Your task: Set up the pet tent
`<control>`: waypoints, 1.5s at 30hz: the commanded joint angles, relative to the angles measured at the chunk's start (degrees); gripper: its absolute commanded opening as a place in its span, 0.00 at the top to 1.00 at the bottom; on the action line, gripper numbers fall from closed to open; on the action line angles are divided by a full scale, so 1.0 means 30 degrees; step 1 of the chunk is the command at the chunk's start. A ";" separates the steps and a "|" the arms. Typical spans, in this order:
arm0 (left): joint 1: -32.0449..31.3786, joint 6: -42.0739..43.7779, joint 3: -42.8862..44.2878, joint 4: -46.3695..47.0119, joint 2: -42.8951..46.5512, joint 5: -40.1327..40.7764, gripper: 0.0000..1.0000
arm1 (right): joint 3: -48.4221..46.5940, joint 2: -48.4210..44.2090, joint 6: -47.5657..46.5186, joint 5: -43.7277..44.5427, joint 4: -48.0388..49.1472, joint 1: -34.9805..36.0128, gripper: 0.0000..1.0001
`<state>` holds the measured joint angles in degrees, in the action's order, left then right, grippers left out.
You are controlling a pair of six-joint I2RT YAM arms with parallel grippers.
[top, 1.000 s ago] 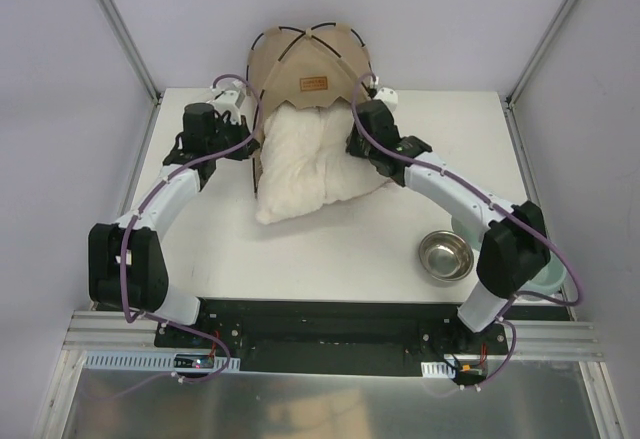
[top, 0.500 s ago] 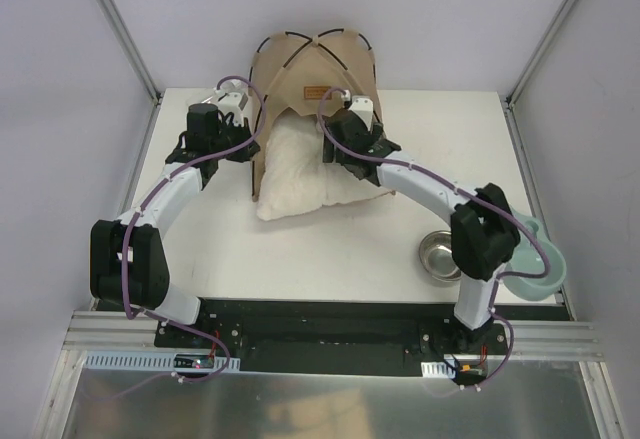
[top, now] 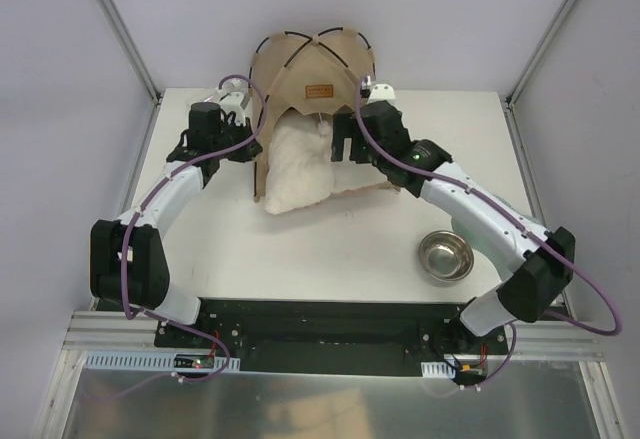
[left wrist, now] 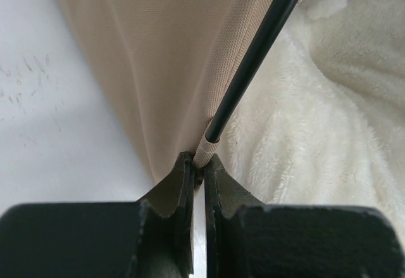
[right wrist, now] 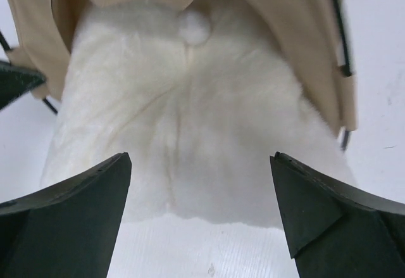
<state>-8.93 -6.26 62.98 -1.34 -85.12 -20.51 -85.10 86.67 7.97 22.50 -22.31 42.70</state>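
Observation:
The pet tent (top: pixel 313 64) stands arched at the table's back, tan with thin black poles and a small brown label. A fluffy off-white pillow (top: pixel 298 164) lies half inside its doorway. My left gripper (top: pixel 253 146) is at the tent's left front corner. In the left wrist view it (left wrist: pixel 199 164) is shut on the tent's fabric pole sleeve, where a black pole (left wrist: pixel 259 50) ends. My right gripper (top: pixel 338 147) hovers over the pillow's right side. In the right wrist view it (right wrist: pixel 201 192) is open and empty, with the pillow (right wrist: pixel 183 120) and tent (right wrist: pixel 297 12) ahead.
A steel bowl (top: pixel 446 256) sits on the white table (top: pixel 330 249) at the front right, close to the right arm's elbow. Aluminium frame posts rise at the back corners, and the table's back edge runs just behind the tent.
My right gripper has opened and risen a little. The pillow has bunched up narrower in the doorway. The left gripper has kept its hold.

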 commanded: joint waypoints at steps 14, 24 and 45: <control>-0.0452 -0.1223 0.0510 -0.0753 -0.0161 -0.0282 1.00 | -0.2720 0.9808 -0.0283 -0.2436 -0.2353 0.1002 0.25; -0.0481 -0.1136 0.0452 -0.0899 0.0102 -0.0252 1.00 | -0.0580 0.7385 0.1207 -0.0762 0.1395 0.0768 1.00; -0.0539 -0.1487 0.0627 -0.1865 0.1215 -0.2685 1.00 | -0.0994 1.0159 -0.4082 0.1728 1.5454 -0.0258 1.00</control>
<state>-9.80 -7.09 63.29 -3.84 -84.29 -25.21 -90.91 114.65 6.50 27.16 6.33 42.19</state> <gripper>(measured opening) 0.052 0.064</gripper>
